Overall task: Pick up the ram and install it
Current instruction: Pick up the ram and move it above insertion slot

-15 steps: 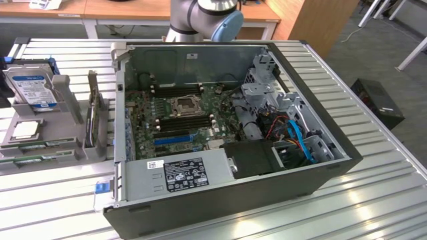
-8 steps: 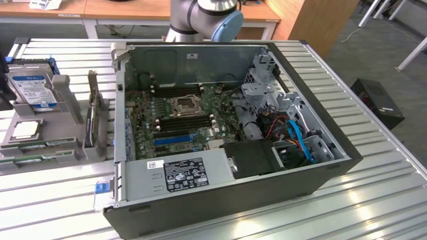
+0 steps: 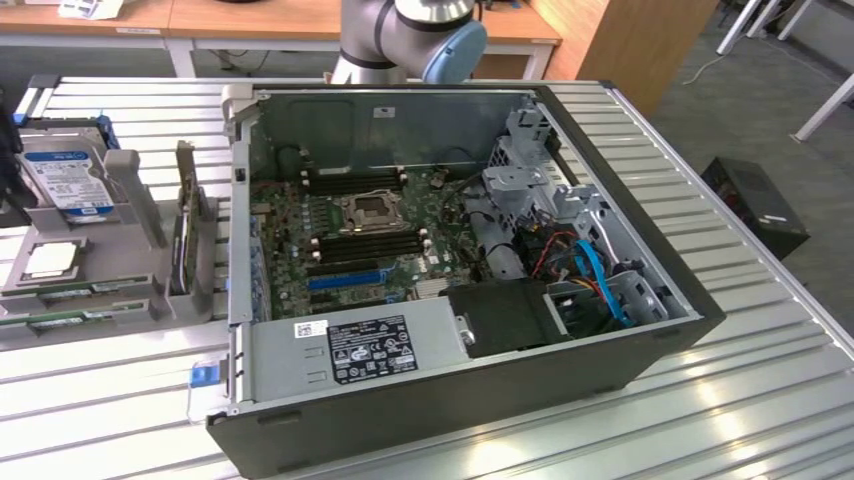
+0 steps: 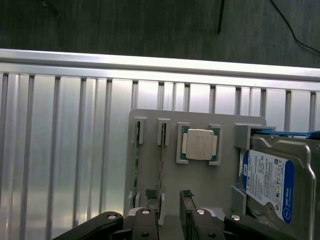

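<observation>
Jaws apart, hand (image 4: 168, 197) over the ram (image 4: 161, 165)

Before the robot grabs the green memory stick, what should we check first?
1. Tool open: ok.
2. Ram standing on edge in the gray holder, not gripped: ok.
3. Ram lined up with the gap between the tool's fingers: roughly ok.
4. Computer case open: ok.
5. Black memory slots free: ok.
</observation>
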`<act>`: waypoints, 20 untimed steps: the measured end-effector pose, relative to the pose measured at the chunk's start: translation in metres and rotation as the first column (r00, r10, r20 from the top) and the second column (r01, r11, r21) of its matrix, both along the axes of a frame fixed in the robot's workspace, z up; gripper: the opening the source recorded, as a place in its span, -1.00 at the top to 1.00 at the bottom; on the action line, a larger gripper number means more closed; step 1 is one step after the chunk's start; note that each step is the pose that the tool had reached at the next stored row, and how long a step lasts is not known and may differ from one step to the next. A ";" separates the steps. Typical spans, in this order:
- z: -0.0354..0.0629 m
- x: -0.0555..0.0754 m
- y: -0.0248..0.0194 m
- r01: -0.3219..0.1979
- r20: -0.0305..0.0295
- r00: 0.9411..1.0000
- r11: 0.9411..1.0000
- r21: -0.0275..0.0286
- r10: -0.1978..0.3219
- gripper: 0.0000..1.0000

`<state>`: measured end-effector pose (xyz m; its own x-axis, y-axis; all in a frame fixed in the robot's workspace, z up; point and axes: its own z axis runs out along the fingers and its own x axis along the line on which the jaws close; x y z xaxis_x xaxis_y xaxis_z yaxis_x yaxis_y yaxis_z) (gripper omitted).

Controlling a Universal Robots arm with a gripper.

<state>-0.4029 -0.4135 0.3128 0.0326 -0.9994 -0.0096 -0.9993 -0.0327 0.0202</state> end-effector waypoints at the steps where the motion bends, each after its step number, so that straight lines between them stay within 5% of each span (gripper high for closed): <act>1: -0.0011 0.000 0.0000 0.000 0.000 1.000 1.000 0.000 0.000 0.38; 20: -0.0261 0.000 0.0000 0.000 0.000 1.000 1.000 0.000 0.000 0.38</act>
<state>-0.4029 -0.4135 0.2867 0.0325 -0.9994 -0.0096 -0.9993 -0.0327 0.0202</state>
